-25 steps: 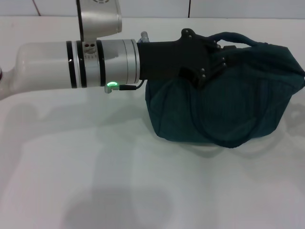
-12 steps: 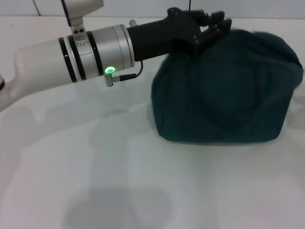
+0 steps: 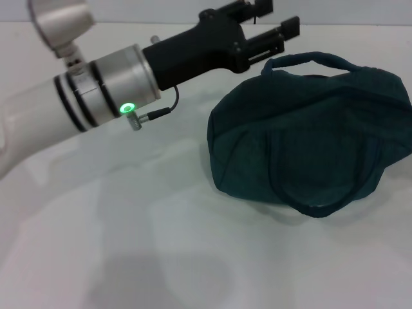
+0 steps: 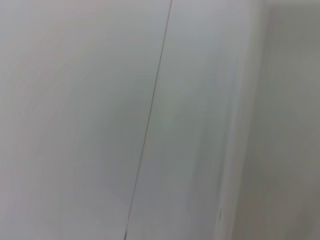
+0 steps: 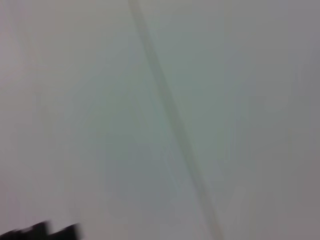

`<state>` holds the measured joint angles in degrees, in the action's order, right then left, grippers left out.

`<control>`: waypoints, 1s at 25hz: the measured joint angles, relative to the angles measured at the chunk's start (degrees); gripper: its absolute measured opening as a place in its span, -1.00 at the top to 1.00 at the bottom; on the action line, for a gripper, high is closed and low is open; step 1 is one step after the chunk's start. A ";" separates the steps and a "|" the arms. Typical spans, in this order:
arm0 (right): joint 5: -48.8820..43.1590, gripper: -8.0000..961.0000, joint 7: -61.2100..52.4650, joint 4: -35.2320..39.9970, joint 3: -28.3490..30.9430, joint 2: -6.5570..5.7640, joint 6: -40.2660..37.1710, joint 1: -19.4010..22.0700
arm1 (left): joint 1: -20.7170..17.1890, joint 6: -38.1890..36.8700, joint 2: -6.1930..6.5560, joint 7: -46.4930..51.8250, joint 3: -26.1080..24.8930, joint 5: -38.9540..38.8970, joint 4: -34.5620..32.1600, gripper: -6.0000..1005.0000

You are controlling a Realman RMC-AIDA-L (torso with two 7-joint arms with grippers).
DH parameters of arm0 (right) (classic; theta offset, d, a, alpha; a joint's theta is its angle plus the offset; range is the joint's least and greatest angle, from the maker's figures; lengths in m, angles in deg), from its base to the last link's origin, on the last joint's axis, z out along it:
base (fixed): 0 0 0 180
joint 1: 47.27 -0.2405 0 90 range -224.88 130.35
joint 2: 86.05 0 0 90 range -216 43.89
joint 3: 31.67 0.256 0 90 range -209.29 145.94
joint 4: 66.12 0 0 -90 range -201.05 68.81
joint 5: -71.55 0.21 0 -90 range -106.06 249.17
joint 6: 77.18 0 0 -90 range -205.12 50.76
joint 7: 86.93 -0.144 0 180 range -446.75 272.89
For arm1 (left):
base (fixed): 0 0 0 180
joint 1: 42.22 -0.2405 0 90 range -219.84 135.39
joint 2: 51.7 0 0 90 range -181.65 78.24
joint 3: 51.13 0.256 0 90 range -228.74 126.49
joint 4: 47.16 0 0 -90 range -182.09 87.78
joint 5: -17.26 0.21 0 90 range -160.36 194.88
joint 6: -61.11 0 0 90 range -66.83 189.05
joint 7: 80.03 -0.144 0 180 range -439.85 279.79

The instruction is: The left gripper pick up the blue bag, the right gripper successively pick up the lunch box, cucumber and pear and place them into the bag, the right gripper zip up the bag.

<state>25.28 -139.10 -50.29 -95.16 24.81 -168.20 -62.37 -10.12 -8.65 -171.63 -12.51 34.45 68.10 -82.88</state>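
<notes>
Left gripper (image 3: 273,22), black and built of linked bars, sits at about twelve o'clock in the head view, raised clear of the blue bag (image 3: 315,141); its two fingers stand apart with nothing between them, tips pointing toward two o'clock. Behind it the arm runs down to nine o'clock as a smooth silver-white cylinder banded with black rings, a small green light (image 3: 128,107) glowing on its underside beside a thin looped cable.

At three o'clock the blue bag lies slumped on the white table (image 3: 129,244), a soft dark teal fabric tote, creased and rounded, its top sagging shut so that nothing inside can be seen. One padded loop handle (image 3: 309,61) arches up at the bag's far edge, just below the fingers and apart from them; the second handle (image 3: 322,193) droops in a wide curve down the near face to the table.

Both wrist views show only pale, featureless surface crossed by a thin dark line, except that the right gripper's black fingertips show at the bottom-left corner of the right one.
</notes>
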 joint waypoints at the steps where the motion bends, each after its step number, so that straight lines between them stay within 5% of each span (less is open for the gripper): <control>1: -1.93 0.01 -1.34 0.72 -0.25 -0.61 -2.03 -0.16 | -0.40 -1.93 0.00 -1.01 0.00 -1.83 0.73 -0.07; 2: -4.48 -0.13 -2.15 1.66 -0.36 -1.17 -4.12 -0.40 | -1.03 -4.41 0.01 -2.40 0.05 -3.71 1.79 -0.11; 10: -18.37 -0.12 -3.28 7.05 0.00 -3.96 -20.11 -1.74 | -3.24 -17.70 0.47 -11.48 0.06 1.90 5.22 -0.45; 25: -24.59 -0.14 -1.83 7.85 -0.24 -2.36 -20.78 -4.13 | -6.45 -23.45 0.63 -22.54 0.60 5.23 9.91 -0.45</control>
<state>0.69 -140.94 -42.44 -95.41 22.45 -188.98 -66.50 -16.57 -32.10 -171.00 -35.05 35.04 73.33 -72.97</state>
